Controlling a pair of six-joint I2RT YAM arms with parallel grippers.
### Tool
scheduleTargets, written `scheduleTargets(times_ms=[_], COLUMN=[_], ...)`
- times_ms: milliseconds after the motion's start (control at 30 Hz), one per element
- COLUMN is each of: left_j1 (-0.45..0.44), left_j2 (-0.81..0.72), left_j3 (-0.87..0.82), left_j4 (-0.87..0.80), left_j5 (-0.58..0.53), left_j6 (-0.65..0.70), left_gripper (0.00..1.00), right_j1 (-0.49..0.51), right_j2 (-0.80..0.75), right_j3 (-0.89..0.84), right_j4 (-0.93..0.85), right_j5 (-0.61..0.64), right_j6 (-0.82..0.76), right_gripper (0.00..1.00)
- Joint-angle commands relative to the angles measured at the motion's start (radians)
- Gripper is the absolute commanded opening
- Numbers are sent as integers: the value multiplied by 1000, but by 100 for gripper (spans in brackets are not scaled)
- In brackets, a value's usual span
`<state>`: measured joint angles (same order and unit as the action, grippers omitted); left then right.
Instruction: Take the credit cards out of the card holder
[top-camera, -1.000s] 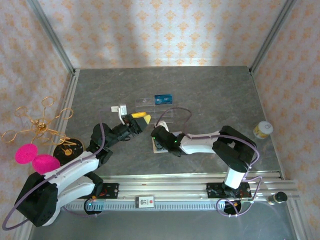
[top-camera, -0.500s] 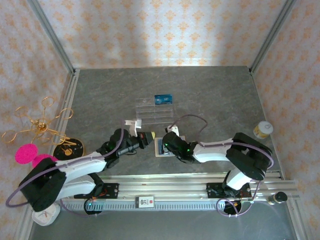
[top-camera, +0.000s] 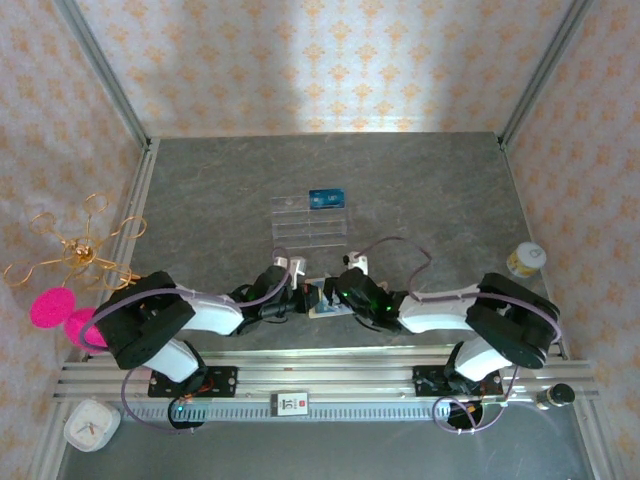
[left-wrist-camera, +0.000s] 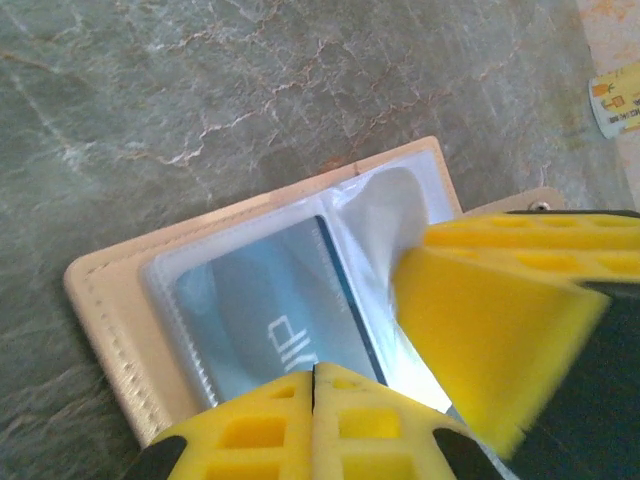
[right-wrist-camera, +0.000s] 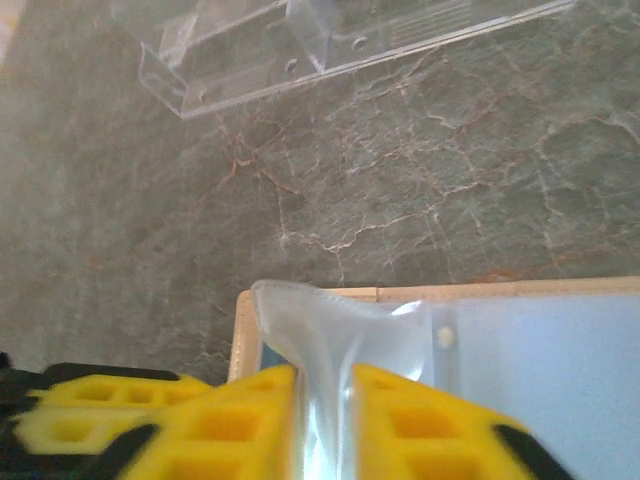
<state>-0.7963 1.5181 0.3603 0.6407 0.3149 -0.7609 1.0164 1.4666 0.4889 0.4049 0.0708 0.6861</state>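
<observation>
Wallet (left-wrist-camera: 100, 300) lies open on the table (top-camera: 420, 190) near its front edge, between both arms. Right gripper (right-wrist-camera: 325, 420) has its jaws apart around a clear sleeve (right-wrist-camera: 320, 330) that looks thin, floppy and slippery. Left gripper (left-wrist-camera: 313, 395) has its jaws pressed together over a blue card (left-wrist-camera: 270, 320) in its pocket. The card looks light and stiff — best gripped by an exposed edge.

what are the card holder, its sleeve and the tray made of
card holder: looks like beige leather or faux leather, matte, stitched-looking edge.
sleeve: thin soft clear plastic, glossy; it creases and a card shows through.
tray: rigid clear plastic, probably acrylic; straight glinting edges.
</observation>
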Motion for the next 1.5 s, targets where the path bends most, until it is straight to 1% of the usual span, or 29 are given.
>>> scheduleTargets(times_ms=[0, 33, 100, 200, 333, 433, 533, 633, 667, 733, 800, 867, 967, 1133, 1233, 1467], left_j1=[-25, -32, -46, -76, -100, -102, -101, -85, -72, -48, -25, -13, -6, 1, 3, 3], left_j2=[13, 17, 31, 74, 209, 290, 257, 134, 86, 3, -52, -77, -93, -76, -56, 13], left_j3=[62, 76, 109, 174, 282, 323, 304, 230, 194, 129, 84, 60, 25, 7, 13, 23], left_j4=[-15, -23, -47, -83, -132, -118, -80, -47, -40, -47, -90, -137, -171, -159, -168, -132], left_j5=[-22, -18, -6, 15, 78, 116, 100, 40, 18, -20, -44, -64, -97, -110, -124, -111], left_j6=[22, 27, 38, 61, 91, 96, 95, 82, 74, 66, 77, 94, 111, 132, 143, 144], left_gripper=[0, 0, 0, 0, 0, 0, 0, 0, 0, 0, 0, 0, 0, 0, 0, 0], right_j1=[4, 5, 4, 4, 2, 0, -2, -7, -13, -42, -93, -111, -115, -127, -141, -162], right_j2=[-98, -132, -211, -306, -406, -467, -511, -532, -530, -502, -433, -335, -203, -79, -34, 4], right_j3=[-36, -48, -66, -75, -108, -135, -151, -149, -145, -131, -110, -66, -15, 16, 36, 51], right_j4=[18, 12, -31, -114, -174, -200, -220, -222, -206, -176, -119, -107, -111, -91, -100, -151], right_j5=[96, 115, 171, 241, 275, 283, 284, 264, 230, 138, -40, -144, -223, -277, -297, -263], right_j6=[49, 49, 50, 39, 45, 65, 71, 51, 34, 16, -16, -29, -36, -16, -10, -16], right_gripper=[39, 42, 45, 45, 45, 44, 44, 44, 42, 35, 29, 24, 22, 21, 20, 17])
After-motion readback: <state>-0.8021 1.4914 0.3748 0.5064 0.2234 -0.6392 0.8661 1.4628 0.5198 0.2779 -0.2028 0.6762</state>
